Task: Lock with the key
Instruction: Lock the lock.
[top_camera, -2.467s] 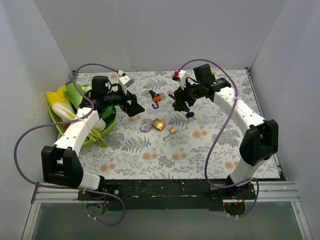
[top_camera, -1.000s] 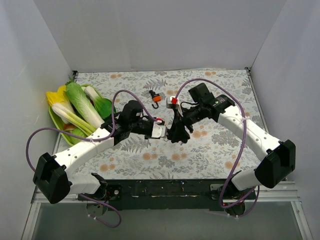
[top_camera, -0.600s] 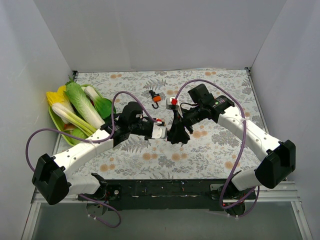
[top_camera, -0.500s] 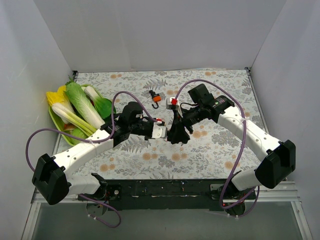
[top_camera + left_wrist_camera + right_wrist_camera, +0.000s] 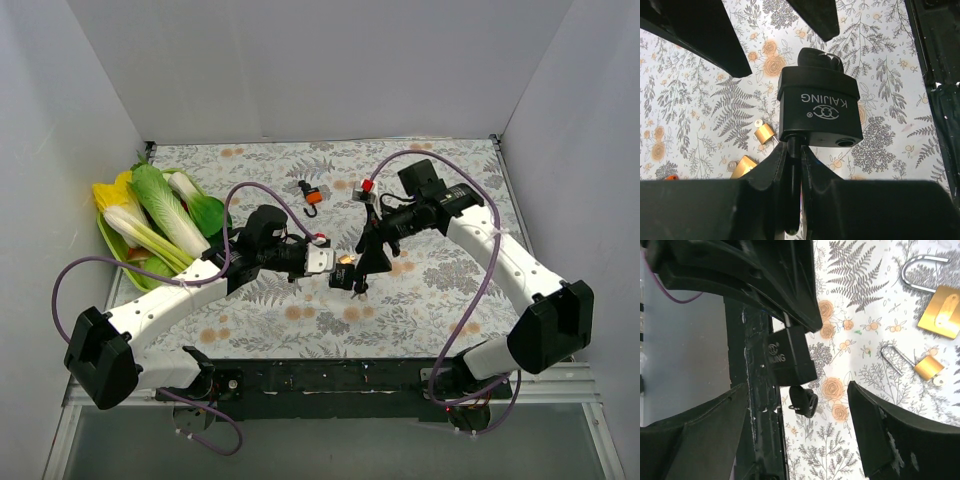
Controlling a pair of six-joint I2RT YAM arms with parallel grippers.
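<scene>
At centre — left claw (image 5: 794,152), seemingly level, grips padlock (image 5: 820,112).

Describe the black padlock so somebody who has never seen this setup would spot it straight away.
On the floral table, find the left pincer near the middle. The black padlock is clamped there by its shackle, a black key in its base. The large brass padlock and small brass padlock nearby lie open on the table; only this one is black and held.
</scene>
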